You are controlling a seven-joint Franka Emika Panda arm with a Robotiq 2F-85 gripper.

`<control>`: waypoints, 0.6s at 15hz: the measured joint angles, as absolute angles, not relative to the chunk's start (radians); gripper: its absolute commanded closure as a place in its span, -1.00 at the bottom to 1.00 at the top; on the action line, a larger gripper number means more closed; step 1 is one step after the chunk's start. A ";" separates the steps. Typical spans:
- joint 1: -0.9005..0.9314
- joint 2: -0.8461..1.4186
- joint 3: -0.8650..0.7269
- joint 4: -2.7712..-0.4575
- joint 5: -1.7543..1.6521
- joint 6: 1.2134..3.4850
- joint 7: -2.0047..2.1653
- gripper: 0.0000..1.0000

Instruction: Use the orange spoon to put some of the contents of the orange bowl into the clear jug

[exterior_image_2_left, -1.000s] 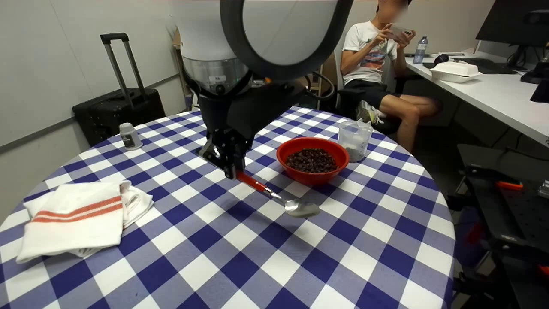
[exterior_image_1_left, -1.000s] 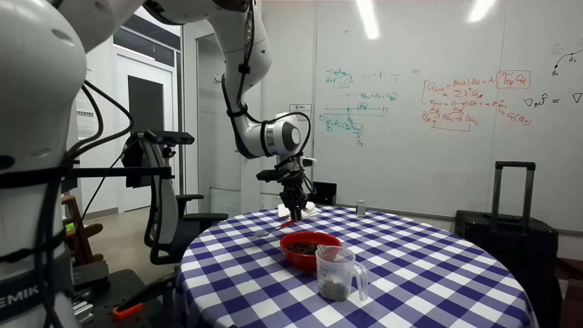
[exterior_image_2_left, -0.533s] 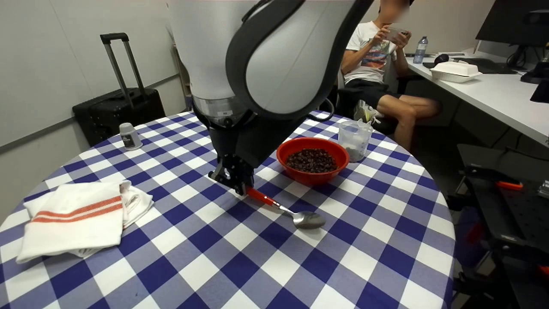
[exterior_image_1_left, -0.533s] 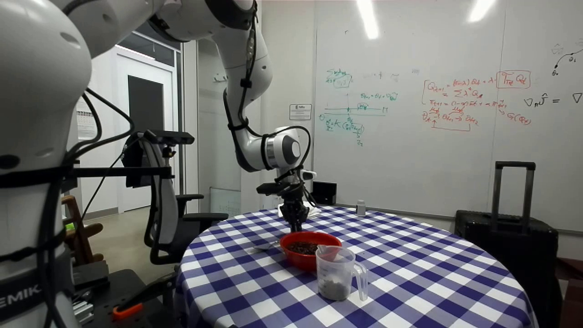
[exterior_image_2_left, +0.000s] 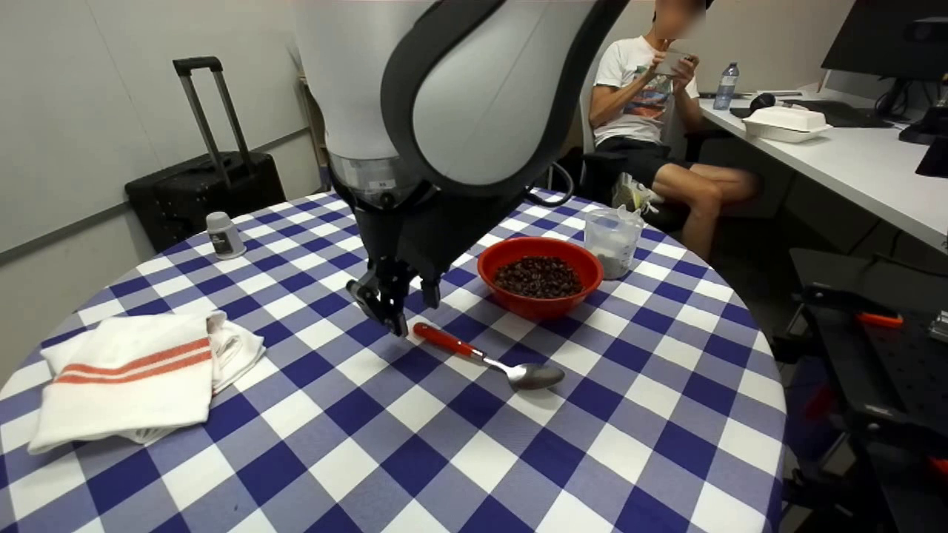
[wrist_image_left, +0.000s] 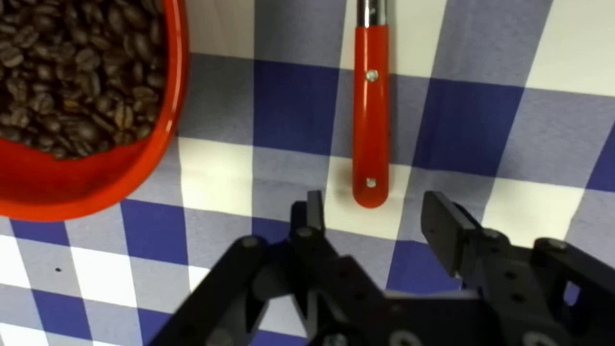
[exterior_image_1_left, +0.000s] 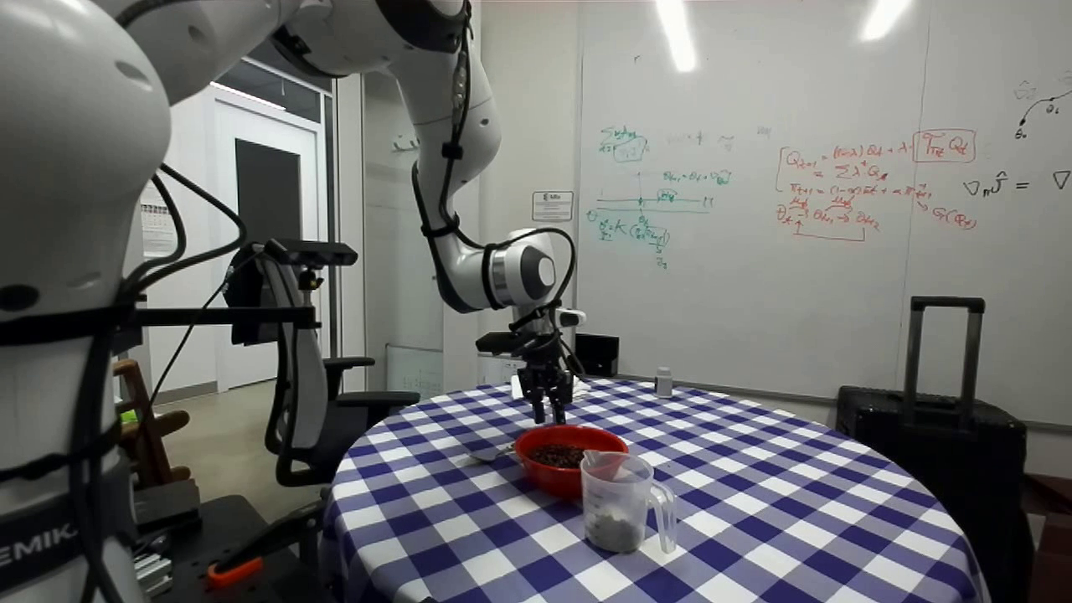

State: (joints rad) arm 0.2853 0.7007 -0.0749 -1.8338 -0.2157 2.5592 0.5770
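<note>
The orange spoon [exterior_image_2_left: 452,343], with a red-orange handle and metal scoop, lies on the checked cloth beside the orange bowl. In the wrist view the spoon's handle [wrist_image_left: 371,115] points down toward my gripper [wrist_image_left: 372,194]. Its jaws stand apart either side of the handle's end, touching nothing. Just above the table, the gripper [exterior_image_2_left: 416,318] hangs over that end in an exterior view. Dark coffee beans fill the orange bowl [exterior_image_2_left: 541,306]. Behind it in that view is the clear jug [exterior_image_2_left: 613,240]; the jug [exterior_image_1_left: 615,502] is upright with greyish matter low inside.
A folded white towel [exterior_image_2_left: 129,370] with orange stripes lies on the table, and a small grey-white bottle [exterior_image_2_left: 225,235] stands near its edge. A person [exterior_image_2_left: 648,96] sits beyond the table, and a black suitcase [exterior_image_2_left: 207,196] stands behind.
My gripper has come down with the spoon, laid it on the cloth and let go. Its jaws have spread, and it has risen slightly off the handle.
</note>
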 measured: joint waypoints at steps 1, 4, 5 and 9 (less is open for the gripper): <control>0.284 0.685 -0.075 -1.839 -0.213 2.571 0.575 -0.92; 0.274 0.586 -0.069 -1.902 -0.212 2.581 0.526 -1.00; 0.262 0.542 -0.056 -1.937 -0.203 2.579 0.478 -1.00; 0.163 0.328 0.043 -2.125 -0.114 2.529 0.194 -1.00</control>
State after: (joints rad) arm 0.1629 0.3277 0.0433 -2.1250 -0.1142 2.5294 0.1940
